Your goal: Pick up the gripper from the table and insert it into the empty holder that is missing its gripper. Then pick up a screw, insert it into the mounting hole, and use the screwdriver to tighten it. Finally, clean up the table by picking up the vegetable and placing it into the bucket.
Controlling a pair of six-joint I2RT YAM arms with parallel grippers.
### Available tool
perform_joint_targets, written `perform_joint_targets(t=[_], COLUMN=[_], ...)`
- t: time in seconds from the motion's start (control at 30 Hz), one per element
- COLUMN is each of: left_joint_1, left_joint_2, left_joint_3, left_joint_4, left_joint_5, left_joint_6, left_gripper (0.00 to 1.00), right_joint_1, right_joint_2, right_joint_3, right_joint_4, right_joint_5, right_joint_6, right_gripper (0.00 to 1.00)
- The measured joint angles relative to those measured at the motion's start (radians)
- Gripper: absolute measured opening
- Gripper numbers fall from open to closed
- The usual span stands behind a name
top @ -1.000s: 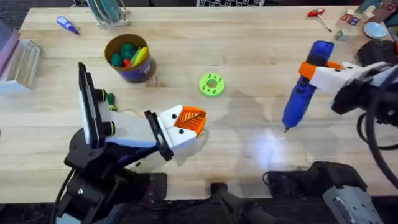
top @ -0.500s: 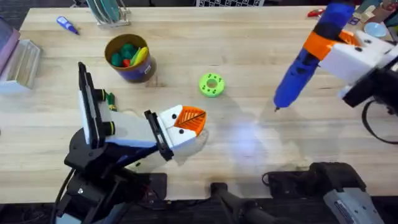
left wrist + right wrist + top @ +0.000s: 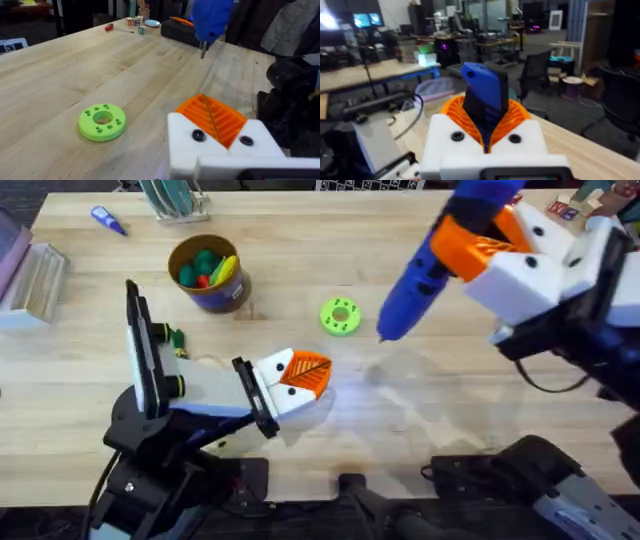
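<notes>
Blue and thick, the screwdriver (image 3: pixel 437 265) hangs slanted above the table (image 3: pixel 400 430) in the overhead view, its orange-padded right gripper (image 3: pixel 478 242) clamped round the upper body and its metal tip pointing down just beside the lime-green disc (image 3: pixel 340 316). The driver's butt end is cut off at the frame's top edge. Lower left, the left gripper (image 3: pixel 300 380) rests low over the wood, orange wedges pressed together with nothing between them. A small dark-green vegetable (image 3: pixel 178 340) lies just beside the left arm's upright black link, partly hidden by it. The bucket (image 3: pixel 208 273) stands farther back, toy pieces inside.

From the left wrist, the left gripper's (image 3: pixel 212 120) ribbed orange pads meet in a closed point. The lime-green disc (image 3: pixel 102 121) lies flat on the wood nearby, well apart from the fingers. Farther off, the screwdriver (image 3: pixel 210 22) shows its lower end and tip in the air above the table; the rest is cut off.

From the right wrist, the right gripper (image 3: pixel 487 127) grips the screwdriver (image 3: pixel 485 102) between its orange pads, the blue body blocking a small part of the room behind.
</notes>
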Motion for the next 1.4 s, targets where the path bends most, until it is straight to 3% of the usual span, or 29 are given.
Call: perform_joint_targets(t=[0.2,0.7,1.03,1.4], left_joint_1=[0.000,0.000,0.000,0.000], left_joint_2=[0.000,0.000,0.000,0.000], left_joint_3=[0.000,0.000,0.000,0.000], left_joint_4=[0.000,0.000,0.000,0.000], left_joint_5=[0.000,0.000,0.000,0.000], left_joint_6=[0.000,0.000,0.000,0.000], left_gripper=[0.006,0.006,0.006,0.006], right_joint_1=[0.141,0.342,0.417,0.427], right_joint_2=[0.135,0.472,0.519,0.519], right_joint_3=[-0.002,-0.002,-0.002,-0.002], right_joint_4=[0.252,0.707,0.728,0.681], right_joint_5=[0.051,0.069,0.069,0.069], right_joint_6=[0.006,0.012,0.032,0.047], right_gripper=[0.024,0.024,0.024,0.024])
